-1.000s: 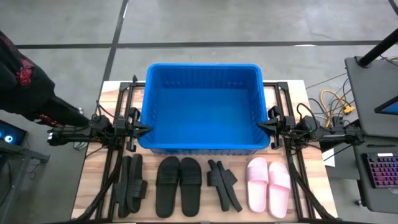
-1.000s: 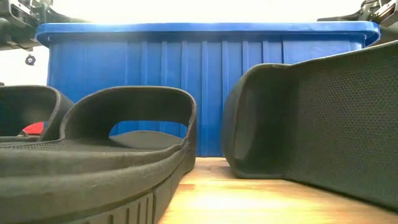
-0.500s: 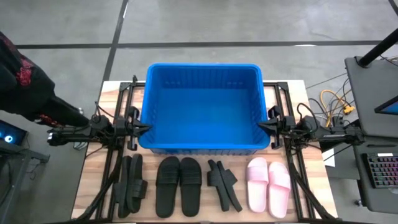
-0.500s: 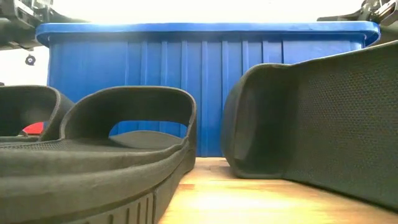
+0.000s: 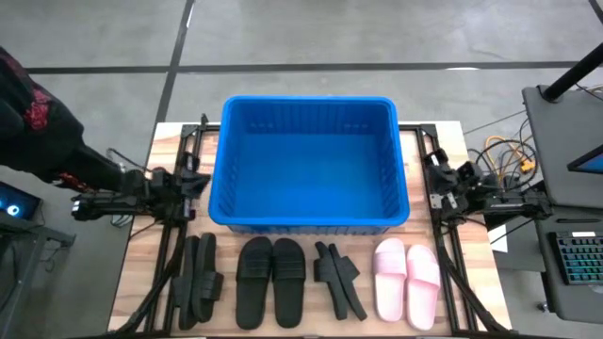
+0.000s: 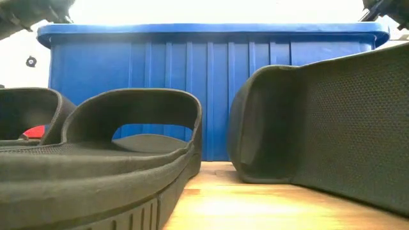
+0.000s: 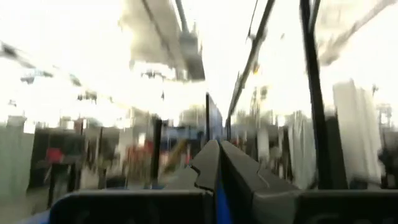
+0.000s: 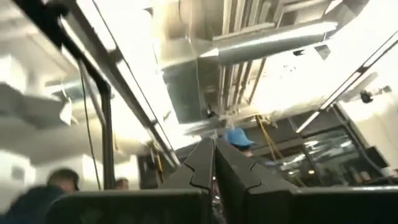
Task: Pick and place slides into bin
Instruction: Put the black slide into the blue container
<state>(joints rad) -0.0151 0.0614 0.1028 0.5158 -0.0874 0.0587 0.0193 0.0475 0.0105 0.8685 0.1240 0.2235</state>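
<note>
The blue bin [image 5: 309, 165] stands on the wooden table, toward its far side, and nothing lies in it. Along the near edge lie the slides in a row: a black pair [image 5: 197, 281] at the left, a flat black pair [image 5: 270, 281], a black pair on its sides [image 5: 339, 280] and a pale pink pair [image 5: 407, 281]. My left gripper [image 5: 200, 181] is shut beside the bin's left wall and points upward [image 7: 219, 152]. My right gripper [image 5: 431, 177] is shut beside the bin's right wall, also tipped up [image 8: 214, 152]. Neither holds anything.
The low view is filled by three black slides [image 6: 128, 147] [image 6: 332, 128] in front of the bin's ribbed wall [image 6: 211, 89]. A person's dark sleeve [image 5: 38, 132] is at the table's left. Cables [image 5: 504, 155] and a keyboard [image 5: 577, 256] lie at the right.
Both grippers have tipped upward and risen, and their tips have drawn back from the bin's side walls. Both have stayed shut. The bin and the slides have not moved.
</note>
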